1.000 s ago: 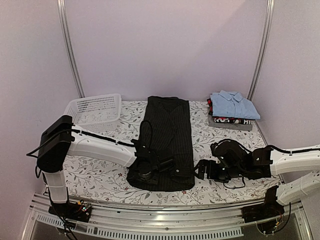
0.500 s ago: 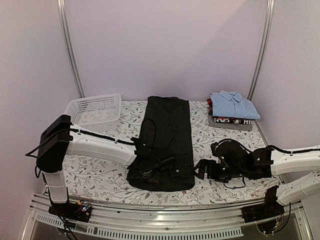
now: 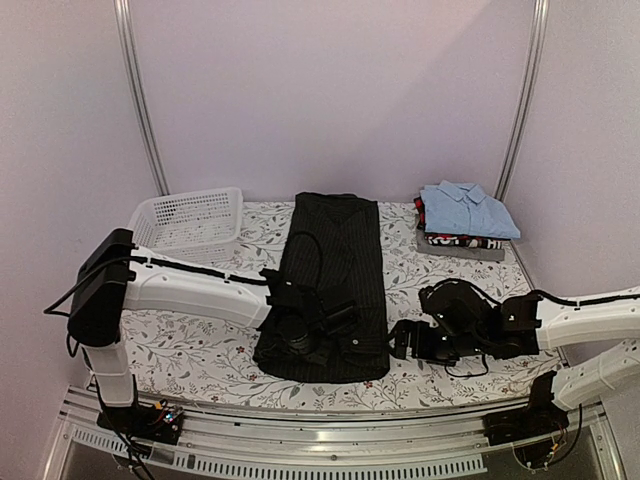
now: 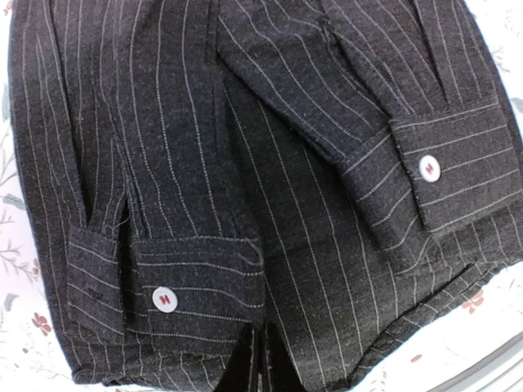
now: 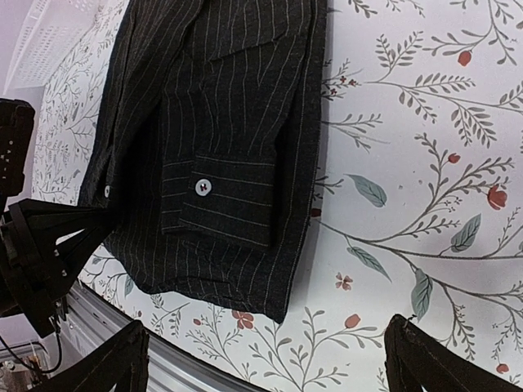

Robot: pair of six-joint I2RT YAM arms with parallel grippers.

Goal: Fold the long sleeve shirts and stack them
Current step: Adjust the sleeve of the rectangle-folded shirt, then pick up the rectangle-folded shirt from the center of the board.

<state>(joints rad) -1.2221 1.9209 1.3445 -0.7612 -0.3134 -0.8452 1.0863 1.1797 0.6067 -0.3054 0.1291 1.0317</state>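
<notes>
1. Here you have two shirts. The black shirt (image 3: 340,260) lies lengthwise mid-surface (image 3: 200,340), sleeves folded in. Two cuffs (image 4: 458,163) show by its near hem, each with one white button (image 4: 429,167). The blue shirt (image 3: 466,208) sits folded atop a pile (image 3: 460,241) at the far right.
2. One basket (image 3: 190,218) stands far left, apart from the black shirt.
3. Your left pincer (image 3: 292,338) is closed by the black shirt's left cuff. Your right pincer (image 5: 268,343) gapes wide, empty, over bare surface just right of that shirt.
4. You cannot tell whether the left pincer nips cloth. The blue shirt covers most of the pile.
</notes>
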